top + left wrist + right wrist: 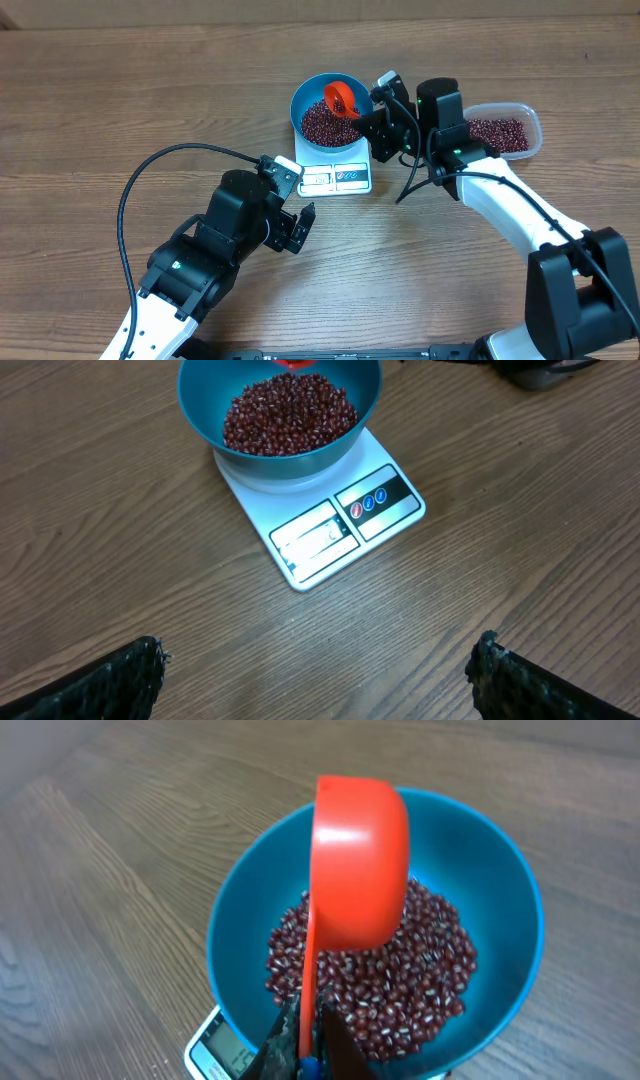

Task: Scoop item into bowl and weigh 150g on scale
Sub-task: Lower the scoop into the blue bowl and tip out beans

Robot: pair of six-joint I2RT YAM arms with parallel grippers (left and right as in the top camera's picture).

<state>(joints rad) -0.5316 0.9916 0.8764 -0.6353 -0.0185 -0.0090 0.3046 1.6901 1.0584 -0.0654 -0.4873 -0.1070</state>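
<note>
Right at your lens, the right pincer [303, 1045] is clamped tight on the thin handle of the red plastic scoop [358, 860]. The scoop's cup hangs over the round bright blue bowl [500, 890], above the heap of tiny dark maroon beans [400, 980]. You can't tell from here whether the cup carries any. Under the bowl, a corner of the flat white rectangular digital scale [222, 1050] peeks in. Its digits are cut by the frame edge and too blurred to read.

The right arm reaches in from the right, wrist turned towards the bowl, and it hides part of the clear plastic tub [535, 125], which has more beans in it.

Your left pincer [318, 660] hovers with jaws spread wide and nothing between them, over the wooden table [120, 540], short of the scale. From there the display is washed out, and the buttons show one red and two blue marks with no legible writing.
</note>
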